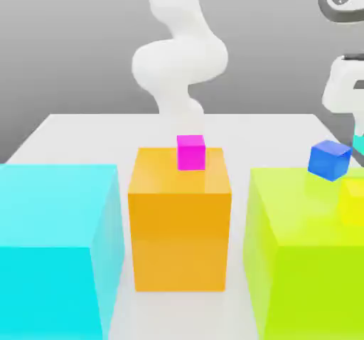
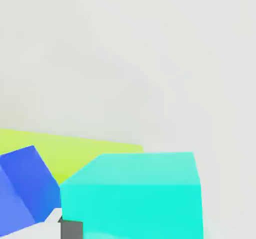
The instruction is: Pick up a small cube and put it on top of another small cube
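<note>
1. Hand (image 1: 359, 129) sits at the exterior view's right edge, above the lime block (image 1: 306, 260); its fingers are closed tight on a small teal cube (image 2: 132, 195), prob. the one being carried for stacking.
2. Teal cube hangs clear of the block below, so it's lifted, not resting.
3. Blue cube (image 1: 330, 159) is tilted just beside the hand, over the lime block's far corner; can't tell if it's touching anything.
4. Yellow cube (image 1: 353, 200) rests on the lime block near its right edge, a likely base.
5. Pink cube (image 1: 190, 151) sits on the orange block (image 1: 180, 218), far edge, well apart from the hand.
6. Cyan block (image 1: 57, 250) stands on the worktop (image 1: 78, 129), nothing on it.
</note>
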Action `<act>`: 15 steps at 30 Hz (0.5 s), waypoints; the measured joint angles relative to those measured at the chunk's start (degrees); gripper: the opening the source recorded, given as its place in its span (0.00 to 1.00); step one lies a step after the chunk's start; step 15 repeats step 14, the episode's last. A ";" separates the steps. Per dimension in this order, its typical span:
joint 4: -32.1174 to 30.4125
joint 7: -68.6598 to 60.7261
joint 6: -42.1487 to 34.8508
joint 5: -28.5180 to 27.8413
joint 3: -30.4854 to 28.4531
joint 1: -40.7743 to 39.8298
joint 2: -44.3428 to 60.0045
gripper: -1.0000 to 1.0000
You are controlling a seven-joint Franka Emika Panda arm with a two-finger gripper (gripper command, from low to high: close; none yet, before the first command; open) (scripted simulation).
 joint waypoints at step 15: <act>-6.80 -19.60 2.69 -0.83 -7.07 1.47 -4.98 1.00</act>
